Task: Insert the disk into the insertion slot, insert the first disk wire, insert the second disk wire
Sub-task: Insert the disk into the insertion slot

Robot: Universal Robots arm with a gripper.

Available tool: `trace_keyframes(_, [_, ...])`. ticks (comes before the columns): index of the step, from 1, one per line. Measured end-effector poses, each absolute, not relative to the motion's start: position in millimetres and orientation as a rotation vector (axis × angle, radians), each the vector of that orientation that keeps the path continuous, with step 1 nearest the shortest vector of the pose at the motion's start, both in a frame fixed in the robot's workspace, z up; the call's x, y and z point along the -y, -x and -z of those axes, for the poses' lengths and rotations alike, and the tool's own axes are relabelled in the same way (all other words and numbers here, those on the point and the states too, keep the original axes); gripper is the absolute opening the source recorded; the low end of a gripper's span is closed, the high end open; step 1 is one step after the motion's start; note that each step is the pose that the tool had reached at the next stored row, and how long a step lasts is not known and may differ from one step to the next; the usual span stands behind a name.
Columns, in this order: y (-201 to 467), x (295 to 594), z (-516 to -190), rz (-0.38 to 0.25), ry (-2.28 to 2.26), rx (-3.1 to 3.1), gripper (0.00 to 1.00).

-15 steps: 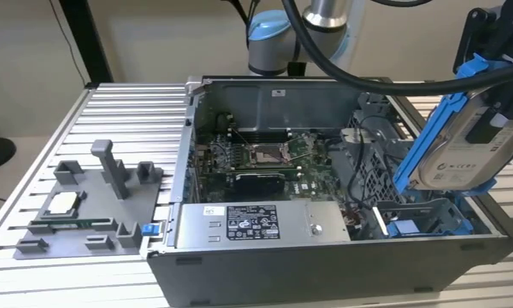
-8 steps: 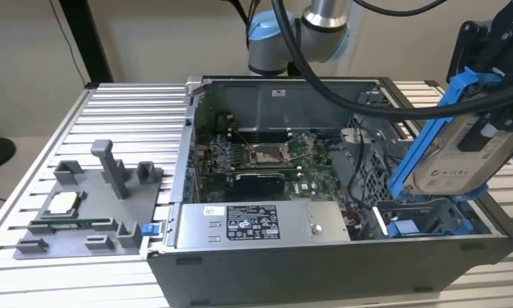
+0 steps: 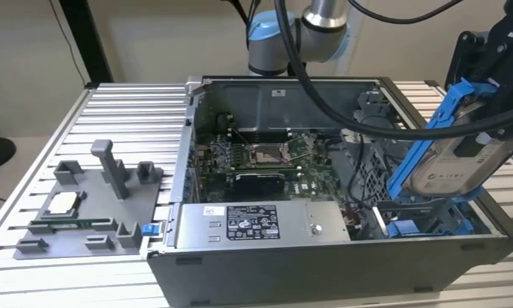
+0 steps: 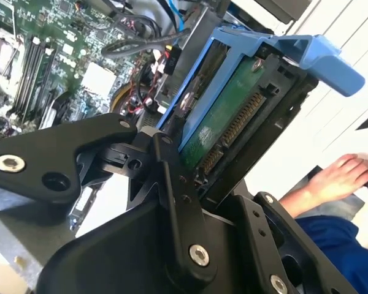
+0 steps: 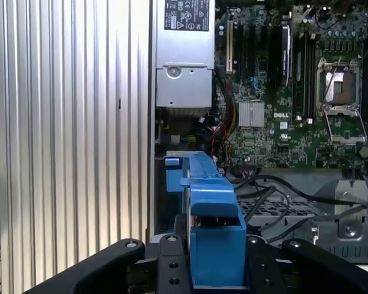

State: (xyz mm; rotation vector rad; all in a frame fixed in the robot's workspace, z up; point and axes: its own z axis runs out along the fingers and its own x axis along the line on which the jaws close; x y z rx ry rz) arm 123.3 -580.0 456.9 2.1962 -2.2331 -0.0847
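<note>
A black robot gripper [image 3: 483, 128] holds the disk [image 3: 449, 163] over an open desktop computer case [image 3: 325, 269]. Its pincer is closed narrowly on the disk, with one finger [image 4: 165, 171] pressing each side of the drive and its bright blue frame [image 3: 428, 128]. The disk is lifted clear of the case floor and tilts steeply, its upper end towards the exterior view's right. Its lower end hangs just above some blue plastic parts [image 3: 410, 228] in the case's corner on the exterior view's right. Whether it touches them cannot be told. In the second wrist view the disk's green circuit board [image 4: 224, 119] and its row of connector pins face the camera, with the frame's blue handle tab [image 4: 322, 58] sticking out beyond them.

Inside the case lies a green motherboard [image 3: 265, 157], with a grey labelled power-supply box [image 3: 256, 224] along the near wall. Black cables [image 3: 368, 125] cross the case interior beside the disk. The case sits on a ribbed aluminium table [image 3: 128, 115]. A grey parts fixture [image 3: 85, 205] rests on the table right beside the case, on the exterior view's left. The robot arm's grey and pale blue joint [image 3: 299, 32] rises behind the case. In the second wrist view a person's hand [image 4: 337, 177] and a blue sleeve [image 4: 331, 239] show beyond the gripper, well apart from the disk
</note>
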Motion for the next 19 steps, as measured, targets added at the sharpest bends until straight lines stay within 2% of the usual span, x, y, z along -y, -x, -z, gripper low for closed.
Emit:
trace_keyframes(10, [-127, 580, -441, 0.122, -2.212, 2.248, 0.0])
trace_keyframes(19, [-129, 587, -429, 0.126, -2.211, 2.252, 0.0])
